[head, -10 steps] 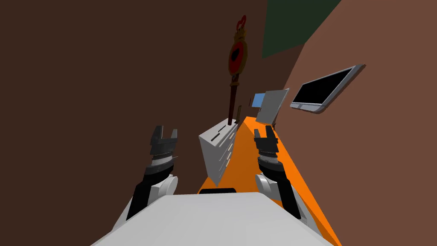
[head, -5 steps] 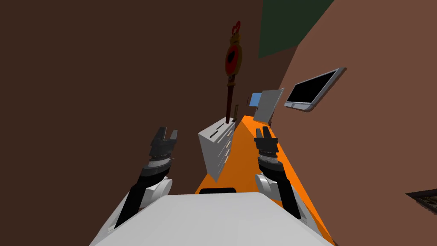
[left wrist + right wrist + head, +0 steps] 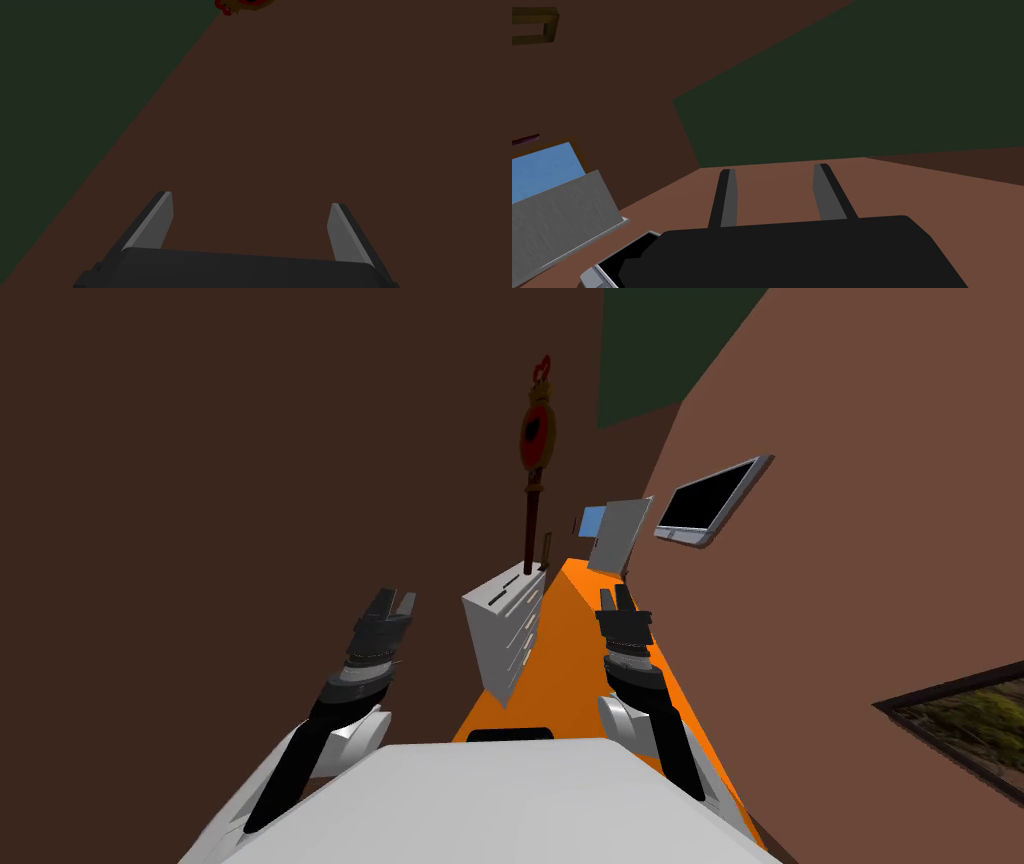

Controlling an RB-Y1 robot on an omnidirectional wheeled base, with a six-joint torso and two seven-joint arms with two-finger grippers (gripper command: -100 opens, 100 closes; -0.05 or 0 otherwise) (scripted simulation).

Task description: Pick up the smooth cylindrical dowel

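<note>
**A:** Dowel pick status?

**B:** Not started. The left end effector (image 3: 252, 200) had its blades apart and empty. The right end effector (image 3: 774, 172) had a narrower gap, also empty. I couldn't make out the dowel. My guess was the thin dark bar (image 3: 512, 582) on top of the white drawer unit (image 3: 500, 638), ahead between the arms.

**A:** View differences?

**B:** The head view gave the drawer unit and both arms. The right wrist view looked beyond it, at a grey panel (image 3: 562, 220) and a blue sheet (image 3: 542, 167).
</note>
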